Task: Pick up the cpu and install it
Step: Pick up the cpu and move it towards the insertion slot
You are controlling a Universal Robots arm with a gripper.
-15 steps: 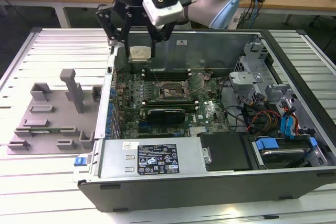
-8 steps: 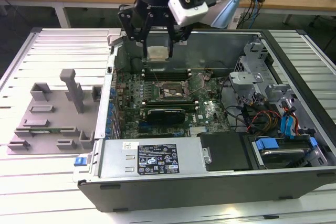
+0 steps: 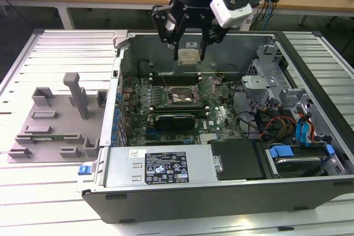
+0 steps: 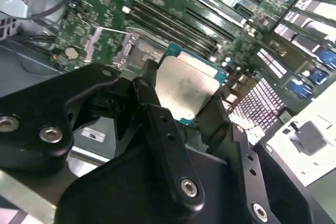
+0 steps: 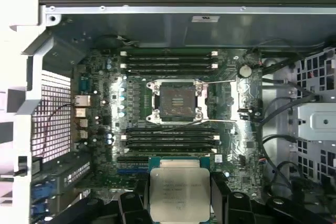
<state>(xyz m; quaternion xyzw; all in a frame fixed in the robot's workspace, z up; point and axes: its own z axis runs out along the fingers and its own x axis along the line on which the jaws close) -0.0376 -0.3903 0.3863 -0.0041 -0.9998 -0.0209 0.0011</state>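
While the hand (image 3: 188,54) pinches the cpu (image 5: 180,191) by its edges, above and short of the open socket (image 5: 177,101), the carry seems in hand; seating likely demands squaring it there.

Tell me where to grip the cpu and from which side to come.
Grip the cpu by two opposite thin edges, coming from above its flat metal top. It is a thin square with nothing to hold on its face, and edge contact leaves the underside free toward the open socket. The tool holds it this way, one finger at each side.
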